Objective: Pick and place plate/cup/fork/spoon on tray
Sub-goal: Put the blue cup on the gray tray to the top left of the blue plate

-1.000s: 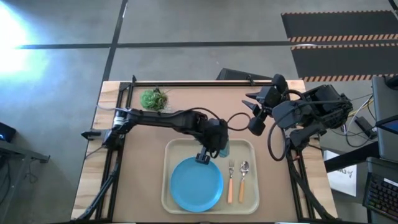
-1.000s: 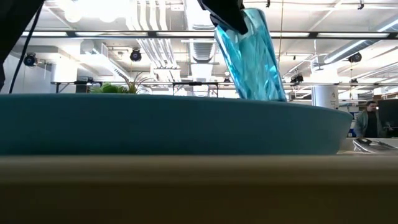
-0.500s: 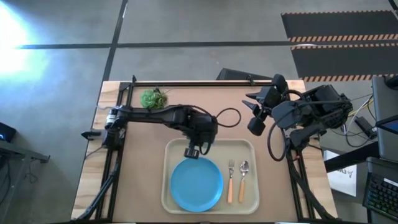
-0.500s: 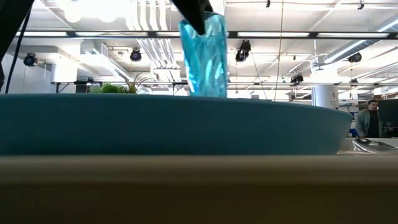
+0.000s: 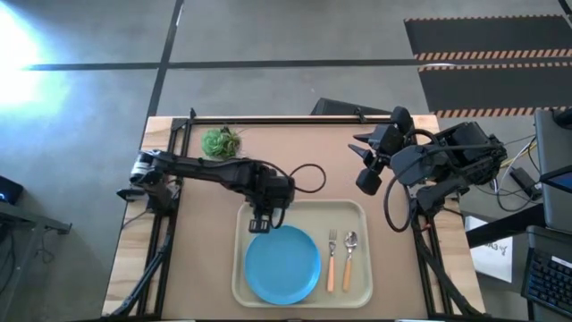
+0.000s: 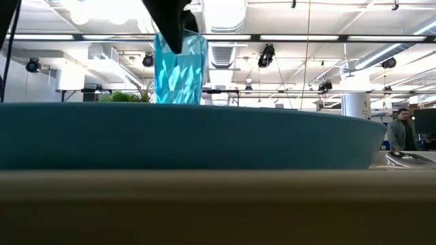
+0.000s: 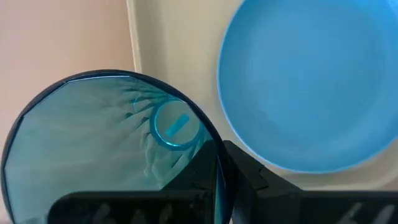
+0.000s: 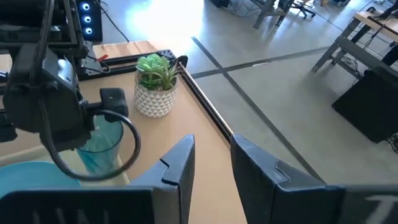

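Note:
The teal cup (image 6: pixel 178 68) hangs upright from my left gripper (image 5: pixel 264 222) over the far left corner of the cream tray (image 5: pixel 359 215); in the high view the gripper hides it. The sky-blue plate (image 5: pixel 282 264) lies flat in the tray's left half. To the plate's right, the fork (image 5: pixel 331 259) and the spoon (image 5: pixel 350 254) lie side by side on the tray. My right gripper (image 8: pixel 211 165) is open and raised beyond the tray's far right corner, holding nothing. My left gripper pinches the cup's wall at the rim (image 7: pixel 214 149), one finger (image 7: pixel 249 177) outside and the other inside. The fingers come from above, pointing down. The cup (image 8: pixel 99 146) hangs upright below them. Its bottom is hidden behind the plate (image 6: pixel 204 136) in the low view.
A white pot with a green plant (image 5: pixel 221 141) stands near the table's far left corner. Bare table lies between the pot and the tray and to the tray's left. A person (image 6: pixel 403 129) stands in the room far behind.
My left gripper has carried the cup toward the table's left edge, along the tray's far edge, from near the fork to the tray's far left corner. The wrist has turned. The cup, tilted a second ago, now hangs upright.

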Tool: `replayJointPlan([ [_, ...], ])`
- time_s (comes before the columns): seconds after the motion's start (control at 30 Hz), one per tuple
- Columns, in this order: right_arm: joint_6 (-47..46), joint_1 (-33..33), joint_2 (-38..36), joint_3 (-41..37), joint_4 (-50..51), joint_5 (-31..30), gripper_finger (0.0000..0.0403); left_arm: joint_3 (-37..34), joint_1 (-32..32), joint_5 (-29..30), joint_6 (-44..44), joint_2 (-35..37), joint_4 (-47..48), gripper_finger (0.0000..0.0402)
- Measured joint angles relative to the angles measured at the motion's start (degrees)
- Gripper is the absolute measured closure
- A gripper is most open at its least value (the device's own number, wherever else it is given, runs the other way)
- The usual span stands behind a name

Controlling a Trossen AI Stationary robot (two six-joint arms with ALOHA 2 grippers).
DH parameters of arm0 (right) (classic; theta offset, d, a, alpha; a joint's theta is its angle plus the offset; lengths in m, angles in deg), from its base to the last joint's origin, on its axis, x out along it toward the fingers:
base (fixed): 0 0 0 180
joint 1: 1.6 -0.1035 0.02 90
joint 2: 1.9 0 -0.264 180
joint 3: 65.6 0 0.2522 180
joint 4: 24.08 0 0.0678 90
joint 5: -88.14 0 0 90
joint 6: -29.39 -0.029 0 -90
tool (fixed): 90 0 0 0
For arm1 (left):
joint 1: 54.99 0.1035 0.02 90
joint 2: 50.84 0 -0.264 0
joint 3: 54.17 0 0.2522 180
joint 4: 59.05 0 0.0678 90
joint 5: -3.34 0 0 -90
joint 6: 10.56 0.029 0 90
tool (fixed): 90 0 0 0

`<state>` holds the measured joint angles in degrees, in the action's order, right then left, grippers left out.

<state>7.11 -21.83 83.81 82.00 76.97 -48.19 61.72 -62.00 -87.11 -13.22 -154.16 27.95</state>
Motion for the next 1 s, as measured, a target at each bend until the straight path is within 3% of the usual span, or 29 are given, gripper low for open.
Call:
replayJointPlan([
  [0.43, -0.17, 0.01, 0.00, -0.01, -0.02, -0.16, 0.0312, -14.13, -1.74, -0.63, -10.55, 9.72, -9.79, 0.0401],
  [1.0, -0.24, 0.02, 0.00, -0.02, -0.57, -0.17, 0.0312, -14.66, -3.24, -0.94, -9.82, 9.70, -12.72, 0.0401],
])
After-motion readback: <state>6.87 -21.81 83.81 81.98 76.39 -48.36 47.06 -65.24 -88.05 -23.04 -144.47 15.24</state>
